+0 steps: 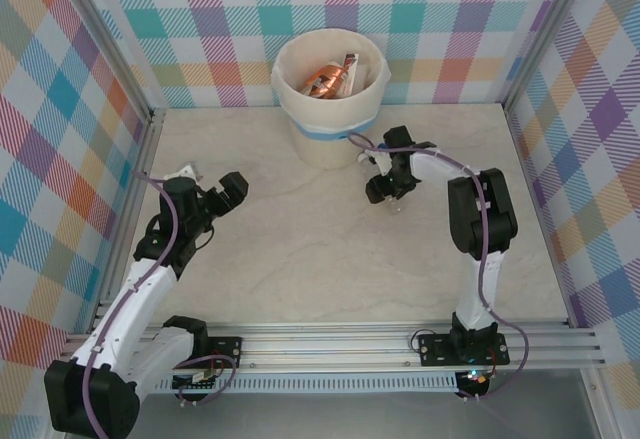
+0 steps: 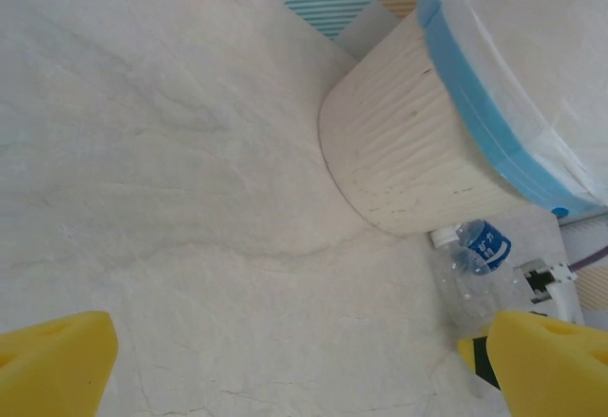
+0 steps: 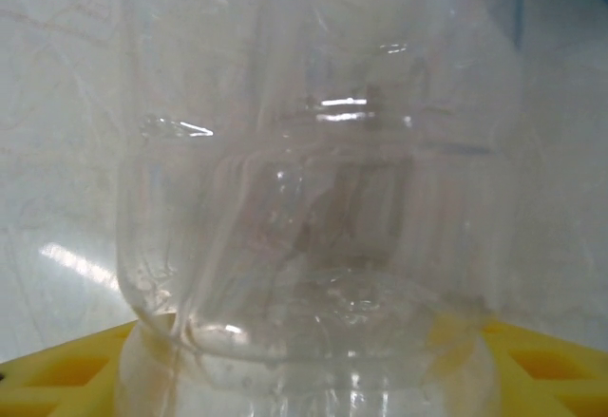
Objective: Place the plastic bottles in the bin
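Clear bottle [image 2: 470, 265] lies right at the foot of the bin [image 1: 322, 147], and my right gripper [image 1: 385, 187] is on it, pads closing on both flanks. So I'm at the pick. Next I need a lift over the bin's rim and a drop onto the wrappers [image 1: 325, 81] inside. Left gripper [image 1: 232, 191] hangs spread wide, well off the bin.

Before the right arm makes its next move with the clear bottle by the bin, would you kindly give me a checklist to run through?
1. Clear bottle sits between the right gripper's fingers: ok.
2. Grip on it is firm: cannot tell.
3. Bottle is off the table: not ok, it lies by the bin's base.
4. Bin has room above the orange wrappers inside: ok.
5. Left gripper is open and well apart from the bottle: ok.
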`<state>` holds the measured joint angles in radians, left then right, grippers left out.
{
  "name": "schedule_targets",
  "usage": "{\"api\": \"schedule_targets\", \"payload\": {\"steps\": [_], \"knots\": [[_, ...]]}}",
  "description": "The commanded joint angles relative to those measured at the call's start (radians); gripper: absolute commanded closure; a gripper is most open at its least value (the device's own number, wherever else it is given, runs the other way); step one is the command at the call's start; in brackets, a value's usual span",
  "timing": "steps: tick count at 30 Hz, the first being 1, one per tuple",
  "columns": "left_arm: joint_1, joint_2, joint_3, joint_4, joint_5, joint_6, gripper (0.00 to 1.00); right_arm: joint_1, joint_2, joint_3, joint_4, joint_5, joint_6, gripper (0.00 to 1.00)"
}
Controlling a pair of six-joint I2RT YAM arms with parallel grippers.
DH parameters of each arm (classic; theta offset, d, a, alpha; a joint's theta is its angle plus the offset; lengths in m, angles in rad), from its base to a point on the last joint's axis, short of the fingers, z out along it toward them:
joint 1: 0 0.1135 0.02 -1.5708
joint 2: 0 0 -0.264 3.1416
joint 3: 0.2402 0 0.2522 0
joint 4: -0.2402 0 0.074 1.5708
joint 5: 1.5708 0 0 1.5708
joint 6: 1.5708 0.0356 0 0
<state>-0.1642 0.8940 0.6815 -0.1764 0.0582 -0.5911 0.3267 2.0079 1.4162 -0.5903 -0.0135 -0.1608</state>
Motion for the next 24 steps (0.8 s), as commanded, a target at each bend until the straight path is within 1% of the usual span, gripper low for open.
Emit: {"api": "schedule_targets", "payload": {"steps": [1,3,6,8,11,14,17,19,22,24], "knots": [[0.032,-0.017,-0.020,-0.005,0.011,-0.017,0.00,0.046,-0.115,-0.051,-0.006,0.041,0.043,0.35],[0.040,-0.019,-0.029,-0.008,0.014,-0.028,0.00,0.077,-0.184,-0.089,-0.003,0.076,0.089,0.38],[0.055,-0.027,-0.050,-0.026,-0.022,-0.061,0.00,0.123,-0.303,-0.155,0.036,0.087,0.128,0.43],[0.075,-0.029,-0.078,-0.010,-0.024,-0.087,0.00,0.152,-0.391,-0.194,0.073,0.024,0.127,0.47],[0.119,-0.004,-0.106,0.034,0.031,-0.119,0.00,0.203,-0.499,-0.225,0.136,-0.083,0.103,0.48],[0.149,0.023,-0.096,0.035,0.072,-0.134,0.00,0.215,-0.568,-0.206,0.213,-0.150,0.149,0.49],[0.162,0.018,-0.101,0.032,0.089,-0.133,0.00,0.215,-0.577,-0.143,0.312,-0.214,0.191,0.49],[0.166,0.003,-0.112,0.028,0.088,-0.131,0.00,0.215,-0.544,-0.068,0.374,-0.251,0.219,0.49],[0.176,-0.016,-0.129,0.016,0.093,-0.133,0.00,0.215,-0.468,0.052,0.450,-0.226,0.280,0.49],[0.182,-0.028,-0.136,0.007,0.101,-0.138,0.00,0.215,-0.406,0.146,0.466,-0.199,0.315,0.49]]}}
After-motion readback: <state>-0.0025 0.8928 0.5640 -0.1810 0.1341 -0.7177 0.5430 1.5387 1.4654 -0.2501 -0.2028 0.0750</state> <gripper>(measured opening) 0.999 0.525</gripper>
